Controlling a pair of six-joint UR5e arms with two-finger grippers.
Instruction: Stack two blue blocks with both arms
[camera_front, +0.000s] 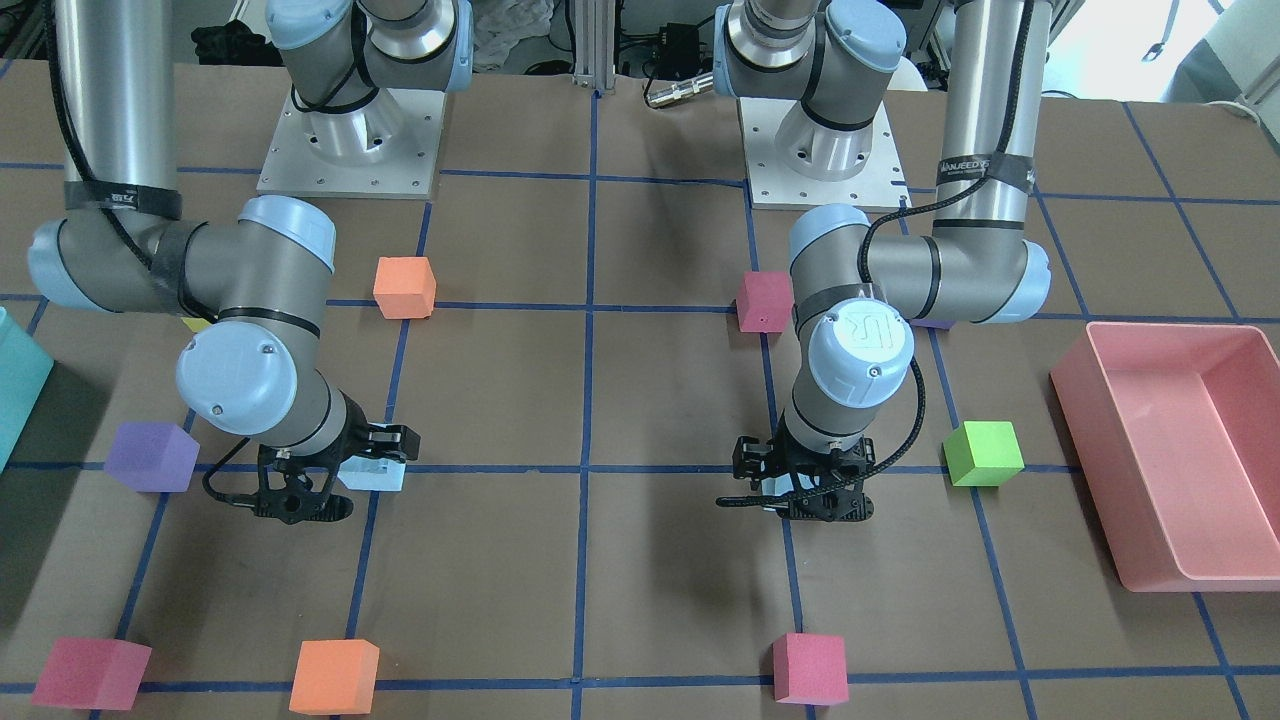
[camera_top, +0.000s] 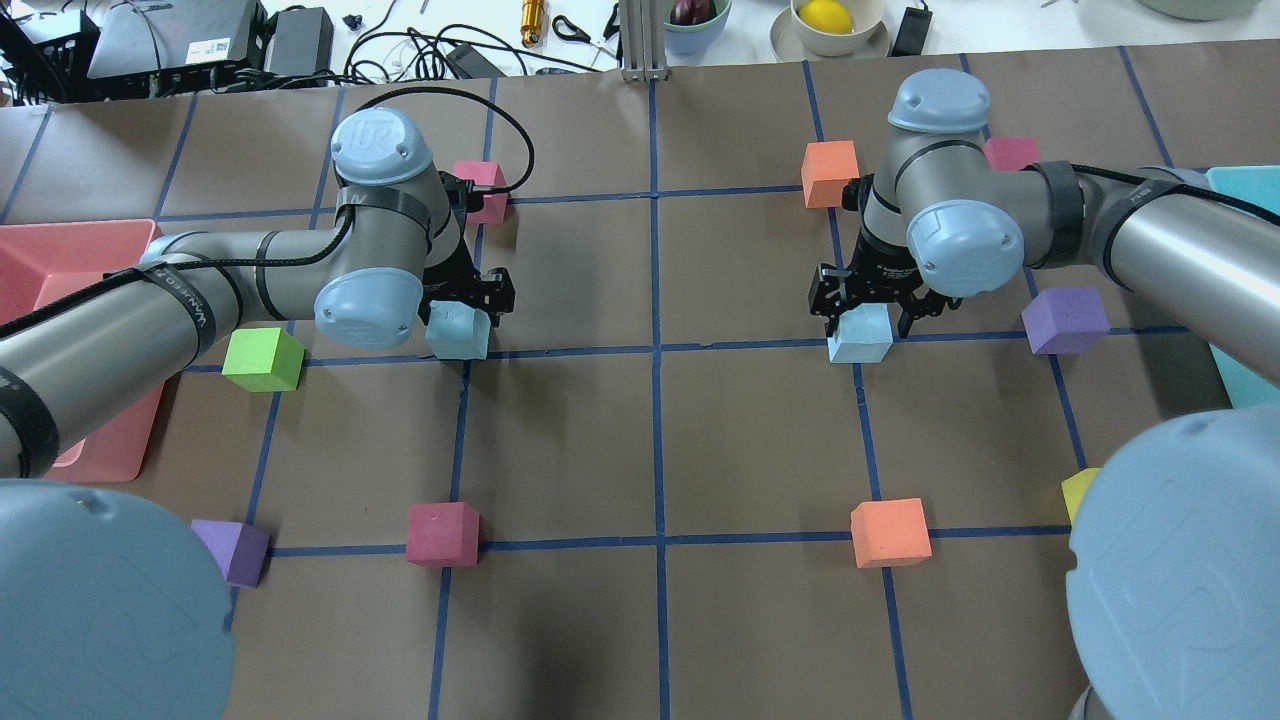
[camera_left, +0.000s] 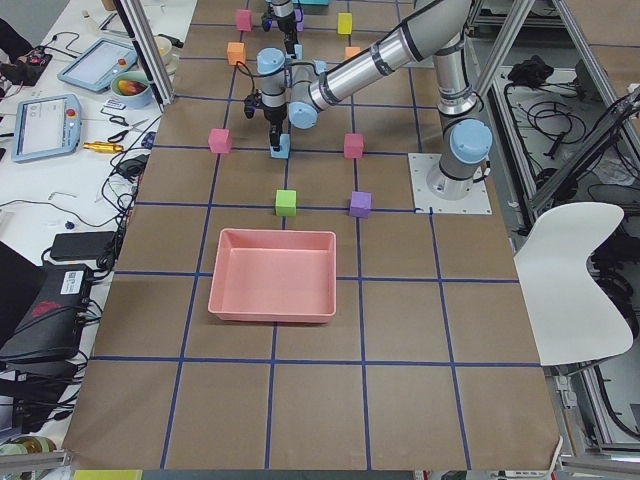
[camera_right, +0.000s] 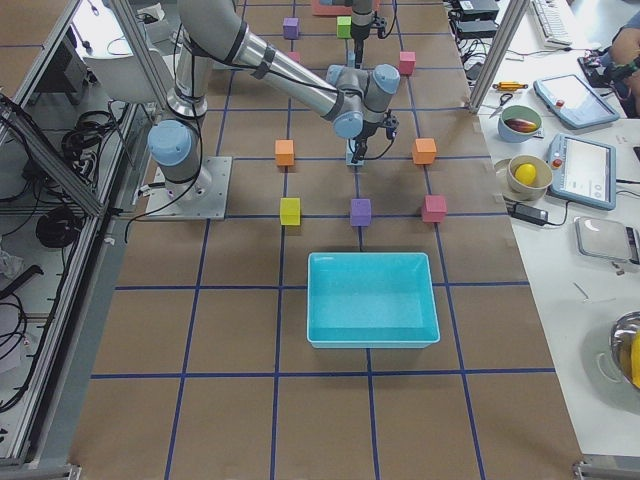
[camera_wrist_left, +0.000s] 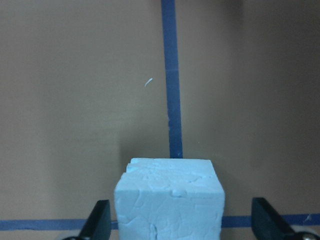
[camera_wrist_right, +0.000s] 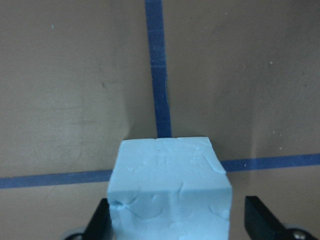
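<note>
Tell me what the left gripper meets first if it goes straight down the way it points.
Probably the pale sky-blue foam cube: it sits between the left gripper's open fingers. Going down, the fingertips would reach the brown paper table or the palm the cube's top; depth leaves which unclear.

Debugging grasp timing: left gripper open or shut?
Open: the left gripper straddles the blue block, with a clear gap beside one finger.

A robotics lab: grid-taped table (camera_left: 400, 330), teach pendants (camera_left: 40, 125), loose cables (camera_top: 400, 55).

Four wide views, two wrist close-ups
</note>
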